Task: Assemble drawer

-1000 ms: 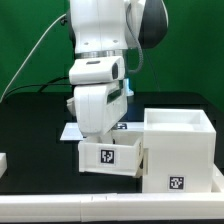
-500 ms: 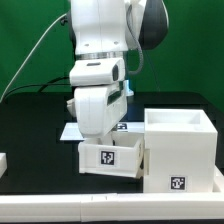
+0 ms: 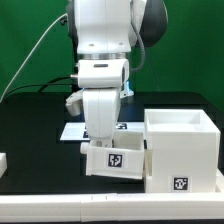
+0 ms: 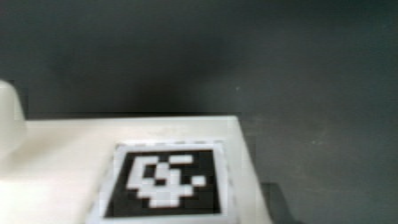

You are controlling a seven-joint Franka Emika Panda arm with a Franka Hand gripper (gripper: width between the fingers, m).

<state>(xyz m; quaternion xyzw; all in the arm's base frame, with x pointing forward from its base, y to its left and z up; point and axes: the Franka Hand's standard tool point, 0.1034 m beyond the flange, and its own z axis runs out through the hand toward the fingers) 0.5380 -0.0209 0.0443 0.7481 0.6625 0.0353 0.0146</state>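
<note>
We see a white drawer box [image 3: 116,160], tagged and tilted, beside the larger white case [image 3: 180,148]. The jaws are hidden behind the arm; we take them as closed, hold unclear. Since the earlier frame the box has shifted toward the case.

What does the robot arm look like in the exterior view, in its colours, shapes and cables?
The arm is made of glossy white, rounded shells, with a dark black joint cap on the exterior view's right near the top. Its lower segment is a boxy white block with soft edges. A thin grey cable curves away toward the exterior view's left. The fingers are hidden behind this block, so their look cannot be told.
</note>
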